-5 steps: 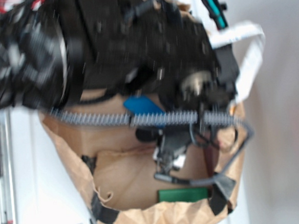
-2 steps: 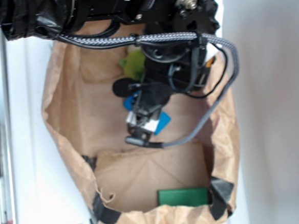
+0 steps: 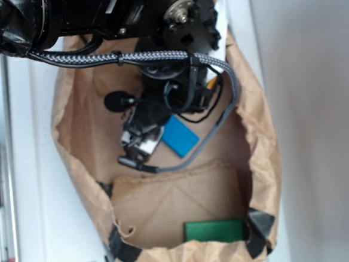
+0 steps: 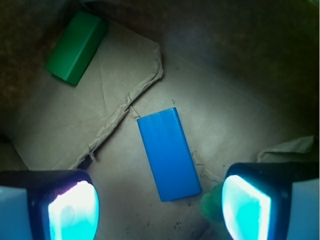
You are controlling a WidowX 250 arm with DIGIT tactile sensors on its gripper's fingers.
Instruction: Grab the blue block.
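inspector: where is the blue block (image 4: 169, 154)?

me: lying flat on the brown paper floor of the bag (image 3: 75, 168), near its middle, in the overhead view just beside my gripper (image 3: 141, 146). in the wrist view it sits between my two fingers (image 4: 72, 210) and slightly ahead of them, its long axis running away from me on a slight slant. the green block (image 4: 76, 47) is well apart, by the bag's far wall.

inspector: state of the gripper?

me: spread wide, nothing between the fingers, not touching the block.

inspector: handling?

me: i judge it rigid and light, with plain smooth faces, so possibly slick under the pads. nothing fragile in it.

inspector: where to take hold?

me: across the narrow width, pads on the two long side faces near mid-length. it lies low, so i must come down close to the paper, which is creased and torn nearby and could snag.
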